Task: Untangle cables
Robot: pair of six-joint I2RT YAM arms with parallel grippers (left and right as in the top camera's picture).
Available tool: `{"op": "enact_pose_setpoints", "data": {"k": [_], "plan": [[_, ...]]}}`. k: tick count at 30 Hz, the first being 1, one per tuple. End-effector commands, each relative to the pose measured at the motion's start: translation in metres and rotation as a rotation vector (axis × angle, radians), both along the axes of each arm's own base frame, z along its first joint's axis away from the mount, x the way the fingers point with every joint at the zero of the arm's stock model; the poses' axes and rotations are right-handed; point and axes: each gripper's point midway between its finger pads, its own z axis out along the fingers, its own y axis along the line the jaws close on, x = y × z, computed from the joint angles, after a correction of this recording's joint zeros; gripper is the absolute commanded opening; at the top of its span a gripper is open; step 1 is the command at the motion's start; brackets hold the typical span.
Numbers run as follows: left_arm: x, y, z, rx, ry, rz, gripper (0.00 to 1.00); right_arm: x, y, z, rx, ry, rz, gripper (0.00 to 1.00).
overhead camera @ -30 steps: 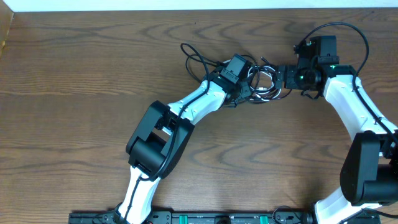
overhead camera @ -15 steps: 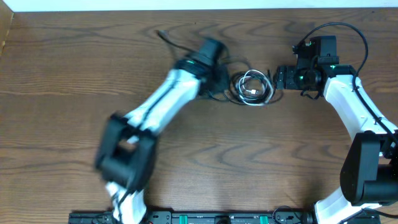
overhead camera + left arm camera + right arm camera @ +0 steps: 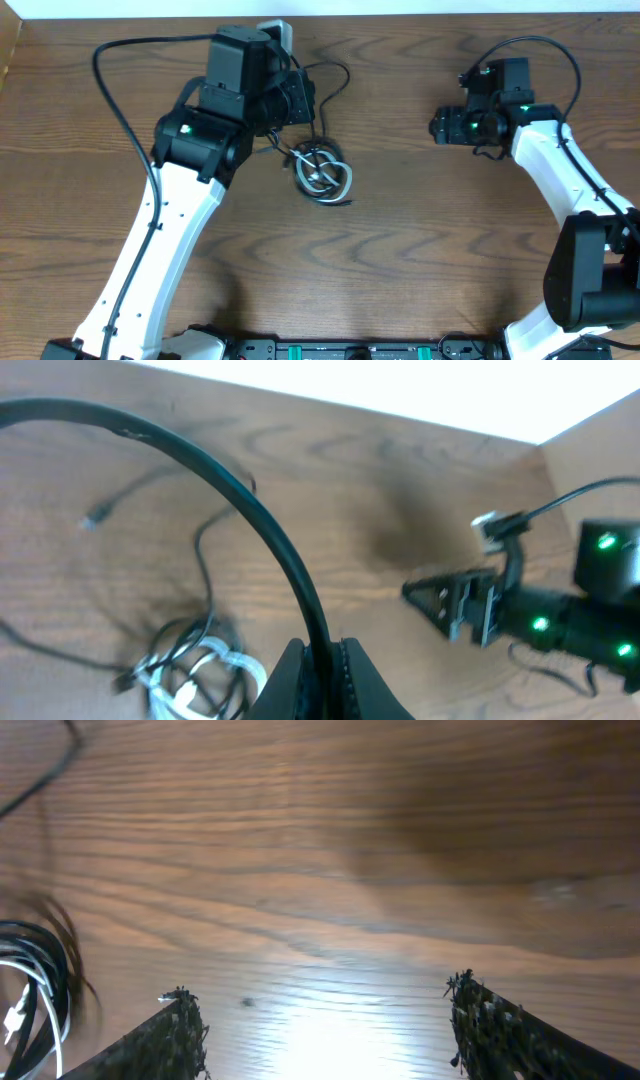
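Cables come first: the bundle [image 3: 320, 176] lies on the table [image 3: 450, 250] about midway between its left and right edges, nearer the far edge than the near one. Inside it we see the white cable [image 3: 222, 660] coiled in tight loops, with black strands wound through and around them. From the bundle the black cable [image 3: 296, 582] rises in a long arc toward the far edge, and one small plug end [image 3: 95, 518] lies loose on the wood beside the coil.

The left gripper [image 3: 320, 658] hangs close to the far edge, just beyond the bundle. Its fingers are clenched on the black cable, which runs straight in between them in the wrist view. The right gripper [image 3: 320, 988] sits toward the far right corner, well apart from the bundle. Its fingers are spread wide with nothing between them, and the coil shows only at the left margin of its own view.

We judge the task to be at an early stage. A length of black cable runs free of the knot, but white and black are not yet separated. What is left, as we read it, is to pin or take the white loops with the free gripper and draw the black strands out until each cable lies alone.
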Motion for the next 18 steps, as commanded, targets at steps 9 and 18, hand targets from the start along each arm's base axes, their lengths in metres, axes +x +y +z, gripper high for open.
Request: {"op": "enact_pose_setpoints", "data": {"k": [9, 18], "plan": [[0.02, -0.005, 0.032, -0.061, -0.136, 0.012, 0.07, -0.018, 0.089, 0.014, 0.3, 0.091, 0.03, 0.65], [0.025, 0.001, 0.032, -0.2, -0.046, 0.17, 0.07, -0.031, 0.155, 0.06, 0.474, -0.165, 0.55, 0.77]]}}
